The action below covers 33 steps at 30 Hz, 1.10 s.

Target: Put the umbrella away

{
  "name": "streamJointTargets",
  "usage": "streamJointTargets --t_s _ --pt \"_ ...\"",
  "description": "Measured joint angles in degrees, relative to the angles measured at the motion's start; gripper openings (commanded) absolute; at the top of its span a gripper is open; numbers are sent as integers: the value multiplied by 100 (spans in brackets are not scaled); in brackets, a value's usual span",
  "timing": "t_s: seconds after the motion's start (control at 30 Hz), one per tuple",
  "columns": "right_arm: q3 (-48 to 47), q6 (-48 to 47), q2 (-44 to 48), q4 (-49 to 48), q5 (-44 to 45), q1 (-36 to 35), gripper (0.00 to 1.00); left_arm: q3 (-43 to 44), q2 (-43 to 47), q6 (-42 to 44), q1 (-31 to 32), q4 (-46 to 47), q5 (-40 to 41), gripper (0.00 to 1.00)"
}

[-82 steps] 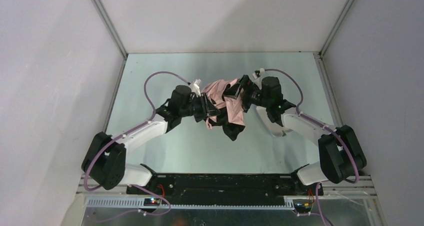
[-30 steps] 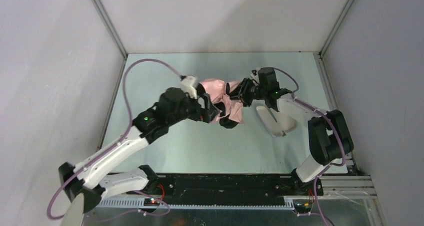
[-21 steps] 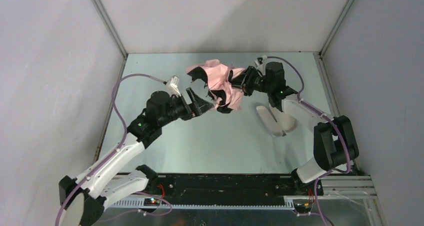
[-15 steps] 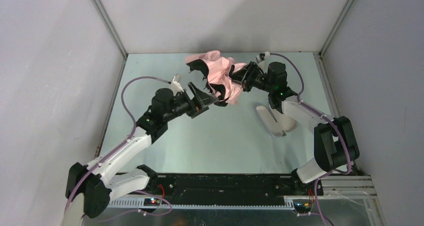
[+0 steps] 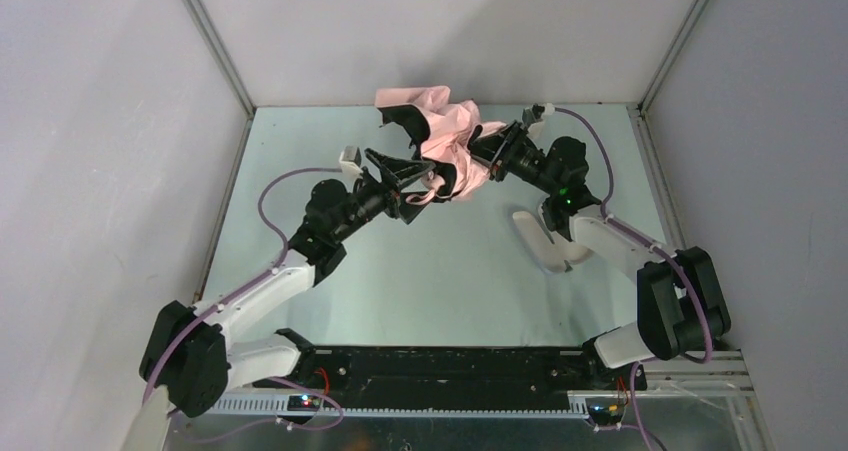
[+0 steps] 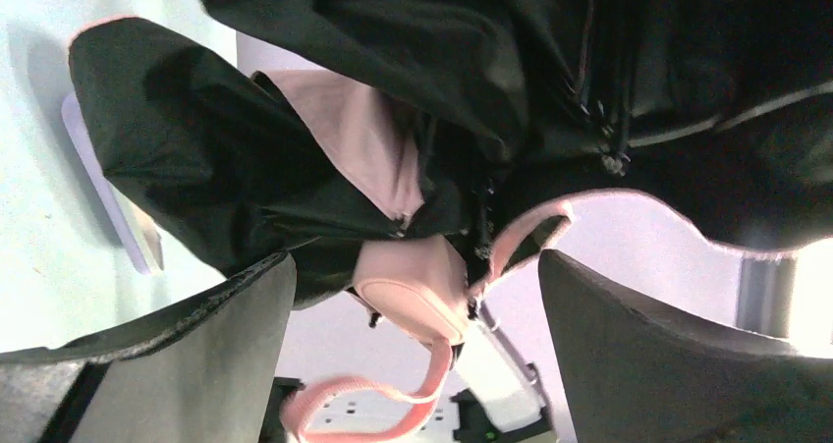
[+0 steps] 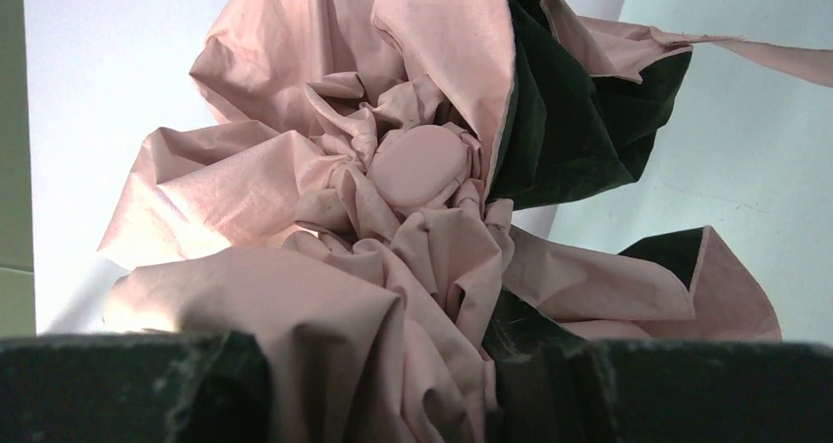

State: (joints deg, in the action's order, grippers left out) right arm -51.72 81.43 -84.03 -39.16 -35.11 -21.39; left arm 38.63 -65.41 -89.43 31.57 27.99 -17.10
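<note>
The umbrella (image 5: 447, 134) is a crumpled bundle of pale pink canopy with black underside, hanging in the air over the back of the table. My right gripper (image 5: 479, 155) is shut on its bunched fabric from the right; in the right wrist view the pink folds (image 7: 324, 296) fill the space between the fingers, with the round top cap (image 7: 417, 168) beyond. My left gripper (image 5: 414, 183) stands wide open just below and left of the umbrella. In the left wrist view the pink handle (image 6: 411, 288) and its strap (image 6: 368, 402) hang between the open fingers (image 6: 147, 364) without touching them.
A pale lilac oblong case (image 5: 546, 243) lies on the green table (image 5: 400, 281) under the right forearm, and shows as a strip at the left of the left wrist view (image 6: 106, 188). White walls close in on three sides, the back wall right behind the umbrella.
The right gripper has lifted the umbrella up and toward the back wall. The left gripper, now open, has swung right and upward to come under the handle.
</note>
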Motion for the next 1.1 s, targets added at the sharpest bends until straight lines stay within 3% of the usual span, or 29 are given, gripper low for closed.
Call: streamJointTargets --t_s 0.13,0.3,0.37,0.43,0.57,0.63,0.67,0.7,0.73,0.8,1.1 --pt "146 74 92 -192 94 -24 0 -105 -72 -466 66 122 280 99" --pt "212 63 219 -210 133 -33 0 -101 -566 -920 170 629 367 89" --pt "269 -2 308 -164 179 -28 0 -72 -752 -1029 216 715 332 81" --pt "295 -111 348 -120 236 -28 0 52 -887 -1113 269 730 286 65" --pt "304 -393 466 144 393 -79 4 269 -1075 -1298 286 885 175 9" --pt "304 -433 527 210 501 -81 21 284 -1141 -1370 232 1069 142 1" --pt "304 -426 549 240 535 -83 40 299 -1176 -1399 199 1169 129 1" --pt "304 -437 568 240 584 -87 49 319 -1215 -1414 173 1217 74 0" --pt "304 -448 586 249 603 -90 74 319 -1250 -1419 157 1268 31 0" --pt "304 -452 597 271 601 -94 96 321 -1329 -1453 146 1355 -33 0" --pt "304 -498 623 267 551 -120 99 321 -1519 -1578 129 1394 -184 0"
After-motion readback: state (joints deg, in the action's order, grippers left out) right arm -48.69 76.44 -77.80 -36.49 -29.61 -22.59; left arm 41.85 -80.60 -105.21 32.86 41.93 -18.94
